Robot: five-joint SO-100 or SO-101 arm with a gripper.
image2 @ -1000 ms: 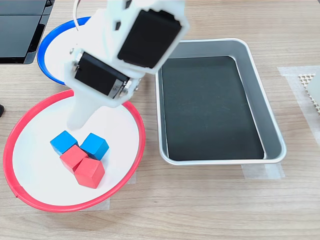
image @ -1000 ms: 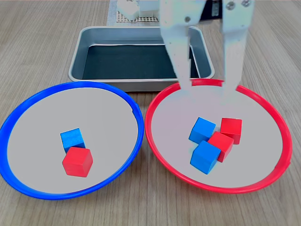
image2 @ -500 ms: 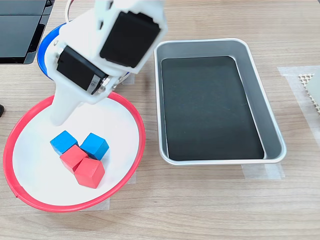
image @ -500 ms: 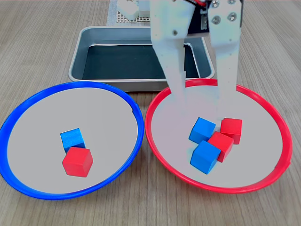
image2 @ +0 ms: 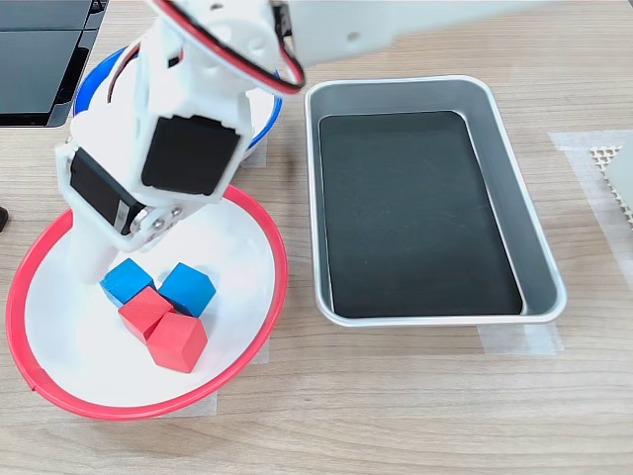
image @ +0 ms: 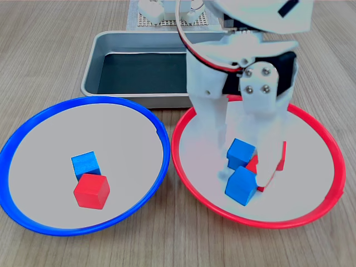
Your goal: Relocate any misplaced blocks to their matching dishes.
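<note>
Sitting nearest in the first exterior view, a blue block (image: pixel 241 186) lies in the red-rimmed dish (image: pixel 311 214). The open gripper (image: pixel 246 157) straddles another blue block (image: pixel 240 152), hiding the red blocks (image: pixel 282 157). At 11 o'clock stands the silver tray (image: pixel 92 71).

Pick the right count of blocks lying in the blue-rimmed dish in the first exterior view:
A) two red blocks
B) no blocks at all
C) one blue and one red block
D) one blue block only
C: the blue-rimmed dish holds one blue block with one red block right in front of it, while the gripper is down in the red-rimmed dish.
</note>
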